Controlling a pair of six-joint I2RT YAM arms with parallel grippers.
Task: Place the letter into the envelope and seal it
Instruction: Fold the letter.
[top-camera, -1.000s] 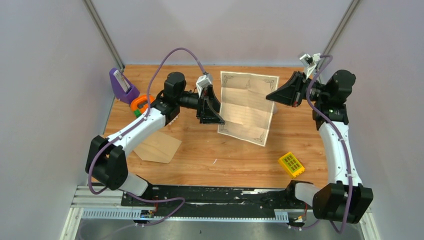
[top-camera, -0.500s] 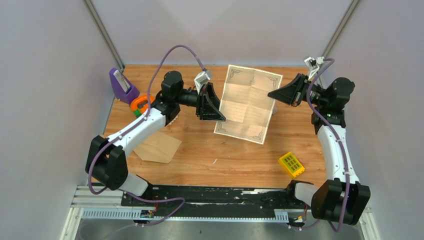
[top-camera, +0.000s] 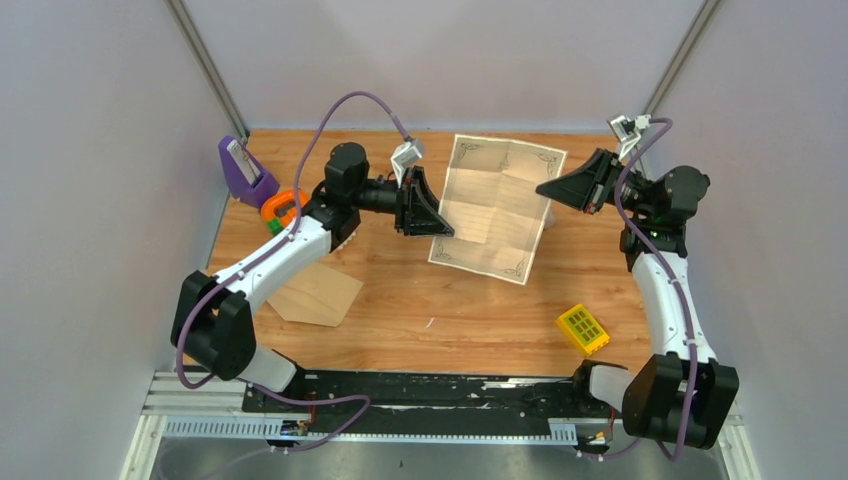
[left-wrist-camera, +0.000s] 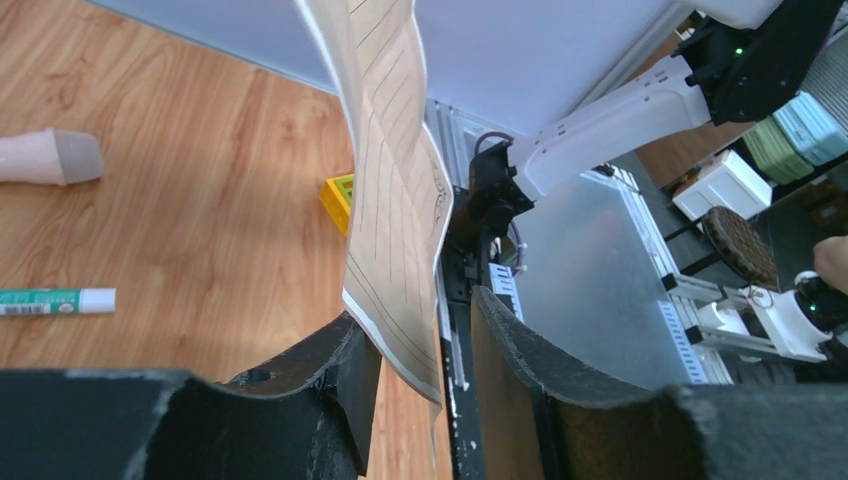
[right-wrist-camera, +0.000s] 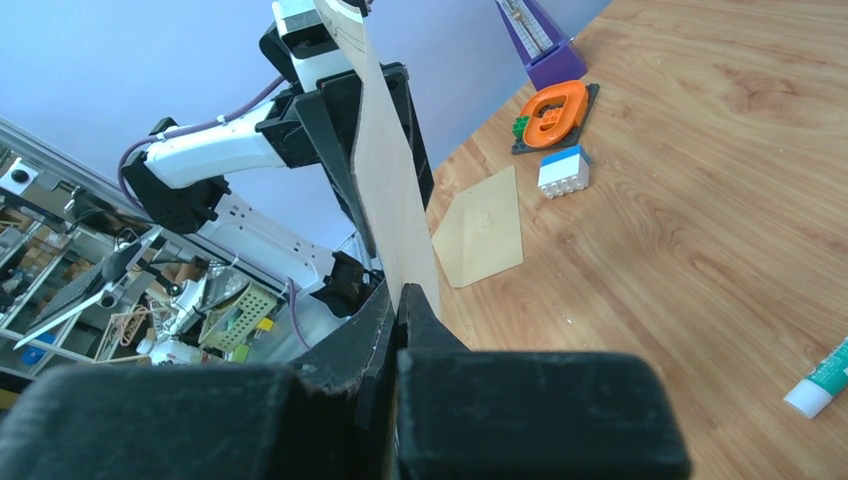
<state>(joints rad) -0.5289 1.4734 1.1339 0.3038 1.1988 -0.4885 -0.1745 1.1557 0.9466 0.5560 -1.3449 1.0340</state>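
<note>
both arms reach over the far half of the bench (top-camera: 430, 310), wrists turned inward to face each other. the right gripper (top-camera: 548, 190) is clamped on the right edge of the letter (top-camera: 495, 210), holding the sheet up off the bench. the left gripper (top-camera: 432, 212) straddles the letter's left edge with its jaws apart; the paper's corner hangs between them, close against one finger. the envelope (top-camera: 315, 295) lies flat at near left, beside the left forearm and well apart from the letter. a yellow block (top-camera: 583, 330) sits at near right. a purple stand (top-camera: 242, 172) and an orange piece (top-camera: 283, 208) sit at far left.
</note>
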